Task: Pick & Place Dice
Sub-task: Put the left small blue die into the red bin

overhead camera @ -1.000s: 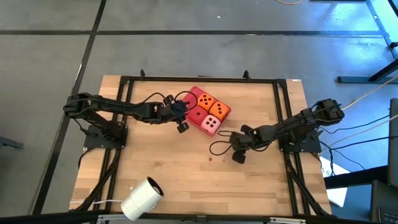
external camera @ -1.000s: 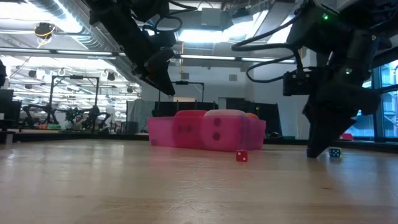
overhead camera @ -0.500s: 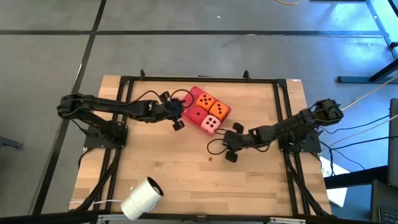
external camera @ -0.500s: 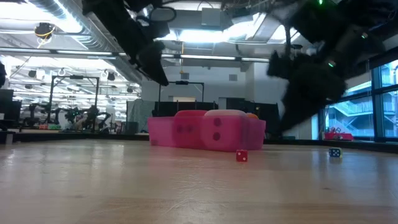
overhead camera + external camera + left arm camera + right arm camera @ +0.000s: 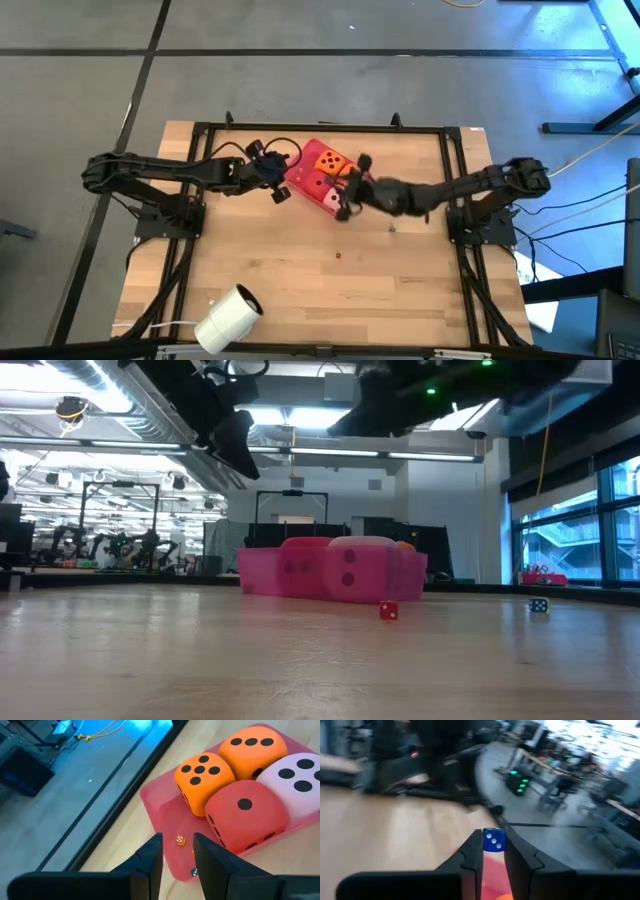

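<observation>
While the four big soft dice sit packed together on the flat red tray near the table's far edge, two orange dice at the back, a red die and a pink die in front, the right gripper hangs above the tray's right side with a tiny blue die pinched between its fingertips. The left gripper hovers just left of the tray, fingers a narrow gap apart and empty, near a tiny orange die lying on the tray.
</observation>
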`<state>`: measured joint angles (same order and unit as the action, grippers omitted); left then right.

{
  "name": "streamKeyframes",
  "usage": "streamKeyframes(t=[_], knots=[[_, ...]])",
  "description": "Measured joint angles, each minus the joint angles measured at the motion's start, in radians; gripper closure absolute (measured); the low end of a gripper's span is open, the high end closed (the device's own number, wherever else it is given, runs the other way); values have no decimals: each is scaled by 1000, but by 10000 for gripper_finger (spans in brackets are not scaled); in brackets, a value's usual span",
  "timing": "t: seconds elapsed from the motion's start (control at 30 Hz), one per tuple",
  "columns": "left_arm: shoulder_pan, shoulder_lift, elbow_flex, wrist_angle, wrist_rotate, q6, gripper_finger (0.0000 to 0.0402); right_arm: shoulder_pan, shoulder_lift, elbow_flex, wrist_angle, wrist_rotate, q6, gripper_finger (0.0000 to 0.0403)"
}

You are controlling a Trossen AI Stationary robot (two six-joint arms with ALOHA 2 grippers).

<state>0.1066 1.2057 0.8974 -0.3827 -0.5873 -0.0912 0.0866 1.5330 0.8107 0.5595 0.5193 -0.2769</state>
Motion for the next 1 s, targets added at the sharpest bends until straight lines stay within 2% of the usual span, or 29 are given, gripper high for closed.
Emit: streamKeyframes(t=[0.07, 0.23, 0.33, 0.5, 0.77, 1.0], knots=[[0, 0, 0, 4, 1, 7, 300, -66, 14, 33, 2, -31, 27, 347], [0, 0, 0, -2, 9, 17, 300, -212, 89, 127, -120, -221, 199, 345], [-2, 0, 0, -11, 21, 25, 300, -274, 164, 197, -226, -278, 245, 342], [-3, 0, 0, -11, 21, 25, 300, -335, 306, 309, -276, -407, 269, 342], [-3, 0, 0, -18, 26, 27, 300, -377, 431, 507, -502, -404, 268, 330], [-3, 0, 0, -21, 30, 27, 300, -375, 475, 531, -540, -411, 235, 284]])
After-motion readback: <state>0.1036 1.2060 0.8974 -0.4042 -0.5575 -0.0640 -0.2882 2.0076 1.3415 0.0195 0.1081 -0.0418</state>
